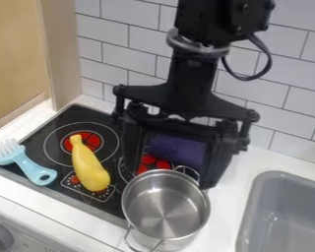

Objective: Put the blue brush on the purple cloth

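Lying apart — bristled blue brush [30, 168]; held in the gripper — purple cloth [180, 150]

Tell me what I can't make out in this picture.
In the camera view:
- Purple cloth: side edges hidden by the black tool.
- Burner behind the pot: mostly hidden by the cloth, tool and pot.
- Gray sink: cut off by the right and bottom edges.
- Gray knob: cut off by the left edge.
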`<state>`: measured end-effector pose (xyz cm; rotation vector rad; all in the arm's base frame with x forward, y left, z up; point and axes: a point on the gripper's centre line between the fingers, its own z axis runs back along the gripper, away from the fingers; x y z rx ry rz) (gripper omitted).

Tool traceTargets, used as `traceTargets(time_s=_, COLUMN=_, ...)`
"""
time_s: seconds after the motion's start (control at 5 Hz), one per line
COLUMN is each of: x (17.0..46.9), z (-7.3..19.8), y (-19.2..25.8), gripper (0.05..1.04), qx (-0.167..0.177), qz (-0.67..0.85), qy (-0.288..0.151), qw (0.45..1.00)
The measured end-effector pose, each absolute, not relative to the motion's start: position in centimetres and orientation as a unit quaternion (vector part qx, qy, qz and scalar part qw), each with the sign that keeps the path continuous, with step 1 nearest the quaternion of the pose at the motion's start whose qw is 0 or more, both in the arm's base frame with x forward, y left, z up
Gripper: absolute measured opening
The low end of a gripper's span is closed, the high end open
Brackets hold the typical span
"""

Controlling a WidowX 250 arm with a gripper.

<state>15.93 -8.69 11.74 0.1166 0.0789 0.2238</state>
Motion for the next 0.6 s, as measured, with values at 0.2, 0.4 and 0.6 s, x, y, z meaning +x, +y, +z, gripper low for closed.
traceTargets(time_s=0.2, x=15.0, z=10.8, y=-8.0, gripper=0.999, qx=0.069, qz=0.121, qy=0.06, qw=0.988)
traceTargets(time_s=0.4, x=15.2, z=11.0, y=-5.4, gripper=0.999, qx=0.051, qz=0.24, qy=0.06, qw=0.968)
traceTargets(time_s=0.6, x=15.4, z=10.8, y=-2.3, gripper=0.999, qx=0.043, qz=0.358, qy=0.061, qw=0.931)
